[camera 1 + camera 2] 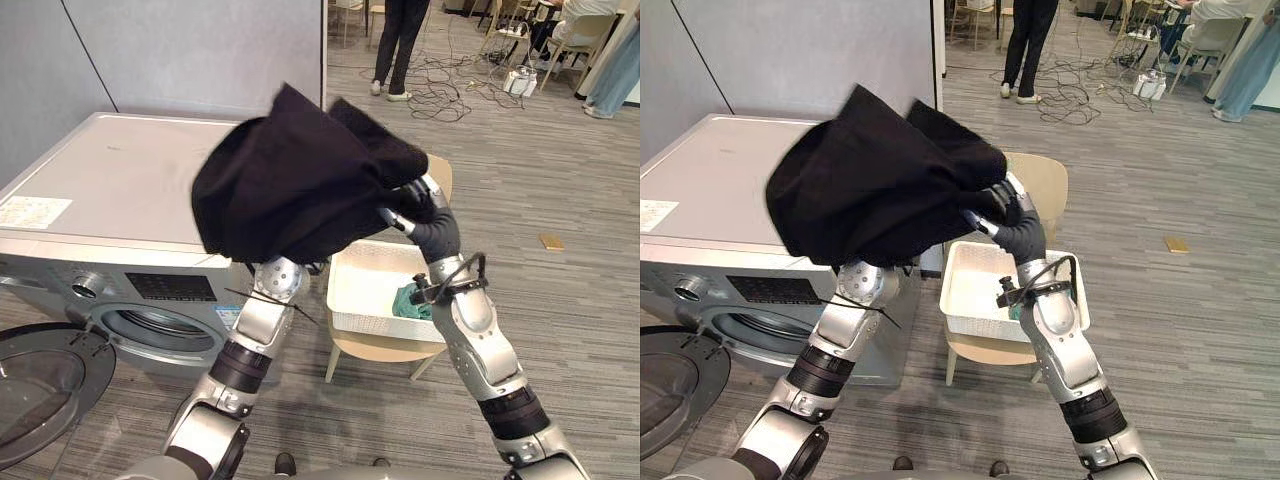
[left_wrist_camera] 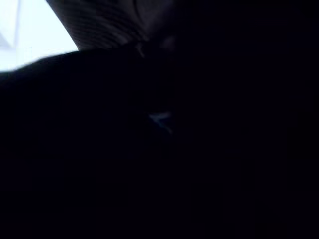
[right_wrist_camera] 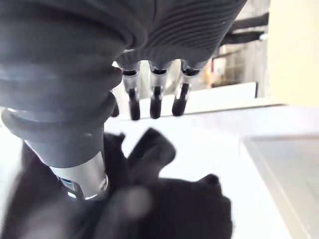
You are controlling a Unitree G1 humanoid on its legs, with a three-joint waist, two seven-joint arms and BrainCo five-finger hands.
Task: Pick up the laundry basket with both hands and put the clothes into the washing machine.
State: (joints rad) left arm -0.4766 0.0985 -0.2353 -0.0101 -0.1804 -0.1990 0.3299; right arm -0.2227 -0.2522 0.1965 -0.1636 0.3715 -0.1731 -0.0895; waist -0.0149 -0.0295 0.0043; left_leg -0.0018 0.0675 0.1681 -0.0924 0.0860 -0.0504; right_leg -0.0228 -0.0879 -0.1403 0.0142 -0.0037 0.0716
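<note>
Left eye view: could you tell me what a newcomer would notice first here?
A black garment hangs bunched in mid-air before the washing machine, draped over the left arm with the right hand at its edge. The machine's round door stands open at lower left; a white laundry basket holding a teal cloth sits on a chair.
</note>
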